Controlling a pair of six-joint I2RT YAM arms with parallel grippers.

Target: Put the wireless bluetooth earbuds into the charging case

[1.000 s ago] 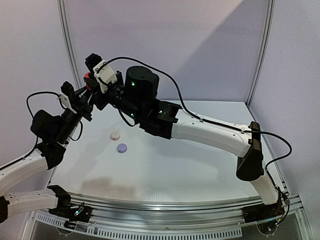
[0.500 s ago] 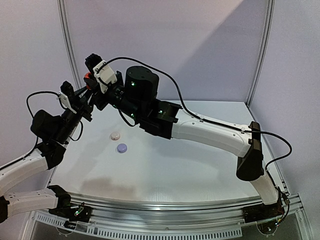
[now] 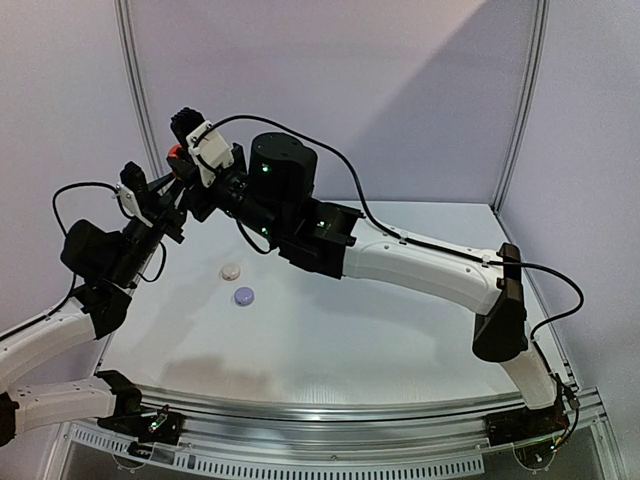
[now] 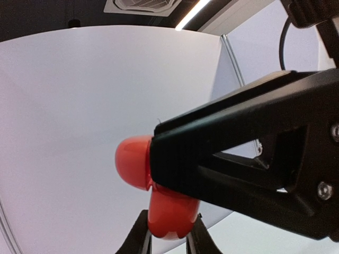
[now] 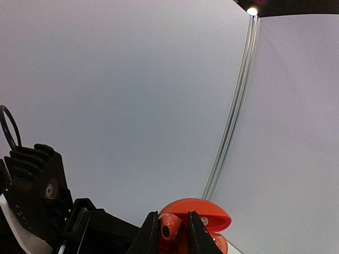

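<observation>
Both arms are raised at the table's back left. My left gripper (image 4: 168,235) is shut on the lower half of a red charging case (image 4: 170,209), whose lid (image 4: 133,161) hangs open. In the top view the case (image 3: 175,153) is a small red spot between the two wrists. My right gripper (image 5: 170,233) is shut on a red earbud (image 5: 169,226), held right at the open case (image 5: 209,212) just under its lid. One of its black fingers (image 4: 238,143) crosses the left wrist view and hides part of the case. Whether the earbud touches its socket is hidden.
A round white case (image 3: 231,270) and a round lilac case (image 3: 244,295) lie shut on the white table (image 3: 380,330), left of centre and below the raised grippers. The right arm's forearm (image 3: 420,265) spans the table's back half. Enclosure walls stand close behind.
</observation>
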